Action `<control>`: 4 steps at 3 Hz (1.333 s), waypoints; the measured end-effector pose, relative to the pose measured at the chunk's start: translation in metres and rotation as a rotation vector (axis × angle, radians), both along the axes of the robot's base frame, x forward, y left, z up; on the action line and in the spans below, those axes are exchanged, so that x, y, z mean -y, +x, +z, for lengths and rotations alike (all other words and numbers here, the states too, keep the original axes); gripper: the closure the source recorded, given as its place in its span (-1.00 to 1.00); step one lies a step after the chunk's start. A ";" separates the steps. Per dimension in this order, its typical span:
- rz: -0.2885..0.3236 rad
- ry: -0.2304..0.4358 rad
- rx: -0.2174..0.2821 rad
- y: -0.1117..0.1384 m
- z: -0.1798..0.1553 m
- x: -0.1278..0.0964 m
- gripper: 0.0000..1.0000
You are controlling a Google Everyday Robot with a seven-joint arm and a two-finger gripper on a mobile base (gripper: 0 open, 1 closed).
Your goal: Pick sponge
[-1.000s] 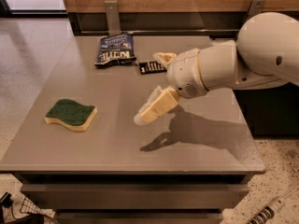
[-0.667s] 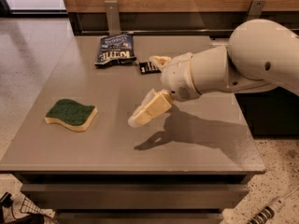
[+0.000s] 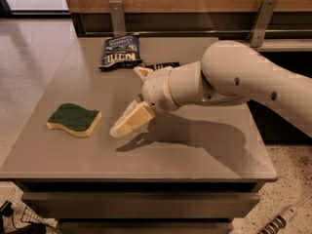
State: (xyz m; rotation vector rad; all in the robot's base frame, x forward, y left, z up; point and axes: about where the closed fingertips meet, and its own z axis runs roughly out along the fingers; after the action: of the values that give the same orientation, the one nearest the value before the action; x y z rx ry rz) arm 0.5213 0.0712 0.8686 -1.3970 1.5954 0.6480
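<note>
The sponge (image 3: 74, 119) lies flat on the left part of the grey table (image 3: 195, 155), green scouring side up over its pale yellow body. My gripper (image 3: 126, 100) hovers just above the table, right of the sponge and a short gap away from it. It is open and empty: the lower cream finger (image 3: 130, 122) points down-left toward the sponge, and the upper finger (image 3: 142, 72) sits behind it. The white arm reaches in from the right.
A dark blue chip bag (image 3: 119, 51) lies at the back of the table. A small dark packet (image 3: 163, 66) is next to it, partly hidden behind the gripper. The table's front and left edges are close to the sponge. A wooden wall with metal brackets stands behind.
The arm and gripper have moved left, closer to the sponge. The sponge and the chip bag have not moved.
</note>
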 end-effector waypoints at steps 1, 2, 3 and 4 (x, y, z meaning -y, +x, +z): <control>0.023 0.030 -0.013 0.003 -0.013 -0.027 -1.00; 0.030 0.061 -0.032 0.001 -0.032 -0.059 -1.00; 0.041 0.108 -0.044 0.000 -0.045 -0.078 -1.00; 0.052 0.146 -0.061 -0.008 -0.056 -0.099 -1.00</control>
State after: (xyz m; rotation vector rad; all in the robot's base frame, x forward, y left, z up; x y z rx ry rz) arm 0.5130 0.1699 0.8123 -1.3262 1.5309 0.8284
